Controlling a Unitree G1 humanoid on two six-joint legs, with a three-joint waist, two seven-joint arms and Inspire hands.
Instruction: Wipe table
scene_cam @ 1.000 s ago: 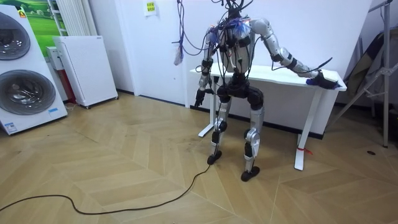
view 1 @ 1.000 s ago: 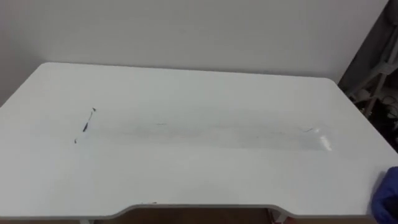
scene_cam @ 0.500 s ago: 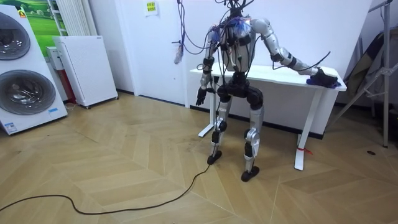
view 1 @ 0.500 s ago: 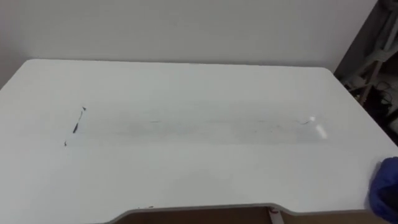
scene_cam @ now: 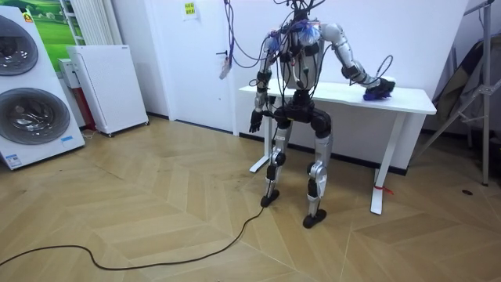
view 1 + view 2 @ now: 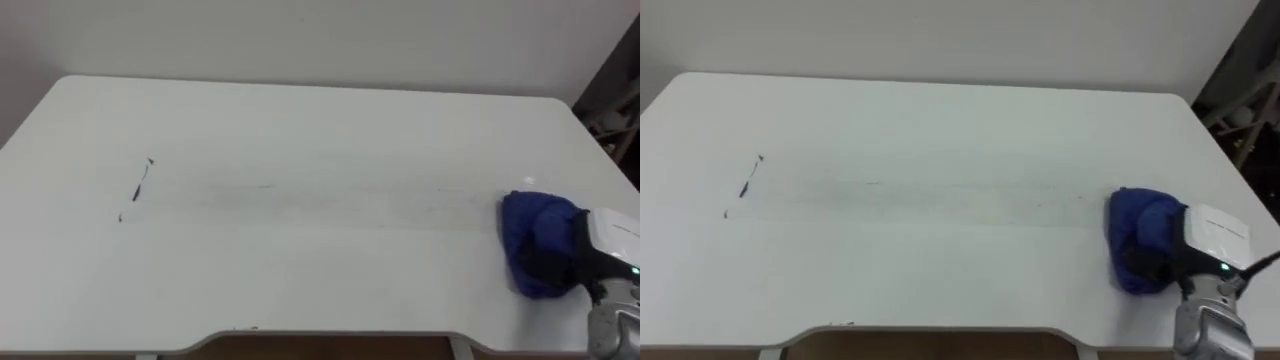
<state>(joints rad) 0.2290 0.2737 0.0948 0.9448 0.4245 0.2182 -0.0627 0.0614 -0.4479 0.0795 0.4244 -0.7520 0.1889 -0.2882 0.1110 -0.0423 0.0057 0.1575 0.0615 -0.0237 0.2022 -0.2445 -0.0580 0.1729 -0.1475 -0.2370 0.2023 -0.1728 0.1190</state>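
Our right hand (image 6: 568,266) rests on the blue cloth (image 6: 535,225) at the right end of the table (image 6: 320,120), it grips it, our left hand (image 5: 254,122) hangs down, and the dark marks (image 6: 140,186) far left are not yet wiped.

White tabletop (image 6: 300,130), a few thin dark marks (image 6: 140,186) on it. The cloth (image 6: 535,235) is deep blue. The floor (image 5: 156,211) is light-brown herringbone wood.

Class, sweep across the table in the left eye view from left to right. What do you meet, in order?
dark marks → faint streak → blue cloth → right hand, resting on the cloth's right side
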